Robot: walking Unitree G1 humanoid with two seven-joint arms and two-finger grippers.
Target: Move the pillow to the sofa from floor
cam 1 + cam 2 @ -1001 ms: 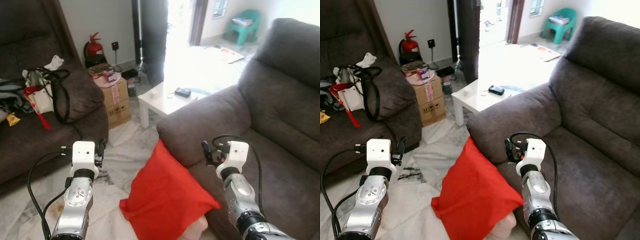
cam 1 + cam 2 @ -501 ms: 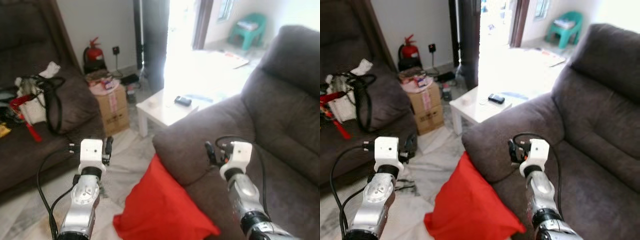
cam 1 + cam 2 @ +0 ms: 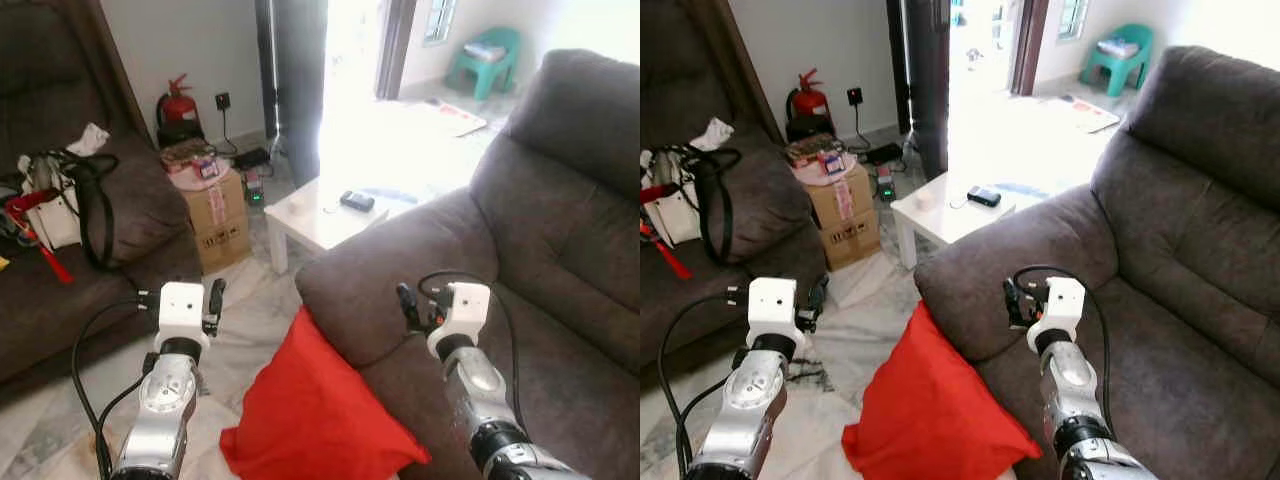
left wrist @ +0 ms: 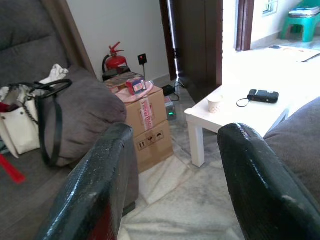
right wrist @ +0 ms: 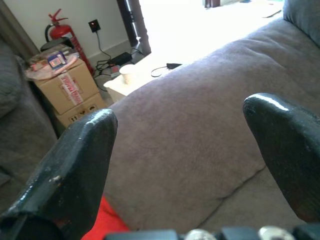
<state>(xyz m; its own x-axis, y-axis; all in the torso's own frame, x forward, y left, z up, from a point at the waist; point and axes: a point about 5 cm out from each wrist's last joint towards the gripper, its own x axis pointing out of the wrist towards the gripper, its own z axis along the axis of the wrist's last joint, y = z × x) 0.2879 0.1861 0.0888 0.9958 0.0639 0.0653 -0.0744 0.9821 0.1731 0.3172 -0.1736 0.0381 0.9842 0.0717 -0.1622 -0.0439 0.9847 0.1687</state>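
So far nothing is done: the red pillow (image 3: 315, 410) sits on the floor, leaning against the sofa (image 3: 540, 250) arm, while the left gripper (image 4: 170, 170) and right gripper (image 5: 180, 150) hover above it, fingers spread and empty.

Red pillow (image 3: 315, 415) on the floor, leaning against the grey sofa (image 3: 470, 250)

Strong daylight through the doorway (image 3: 350, 50) blows the floor (image 3: 400, 125) beyond to white; glare spills over the white table (image 3: 950, 215). Room otherwise evenly lit, shadows soft. Head views sharp. In wrist views the near fingers (image 4: 100, 185) are out of focus, backgrounds clear.
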